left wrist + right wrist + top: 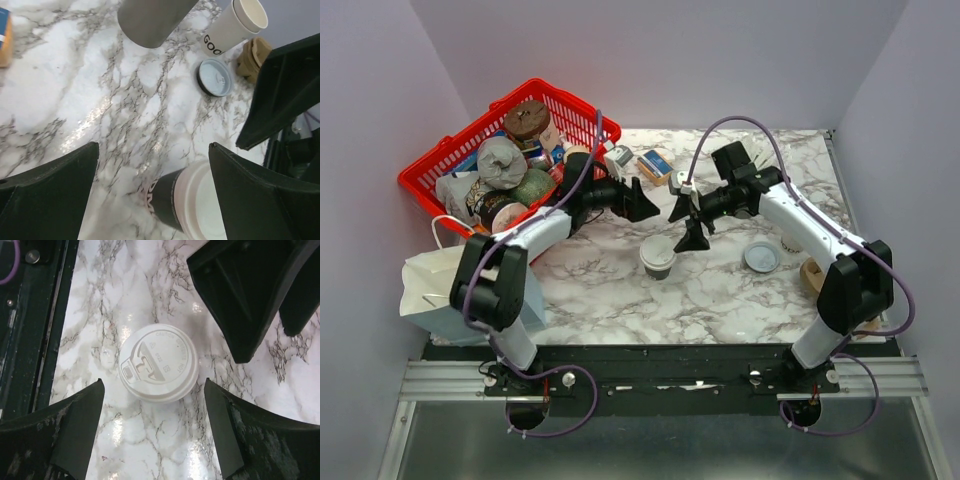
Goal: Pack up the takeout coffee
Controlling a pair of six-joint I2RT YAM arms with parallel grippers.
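Takeout coffee stands upright, lid up, long axis vertical

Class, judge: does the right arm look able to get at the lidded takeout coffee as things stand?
Probably yes: the right gripper hangs open just above the takeout coffee, which shows between its fingers in the wrist view, with nothing in between.
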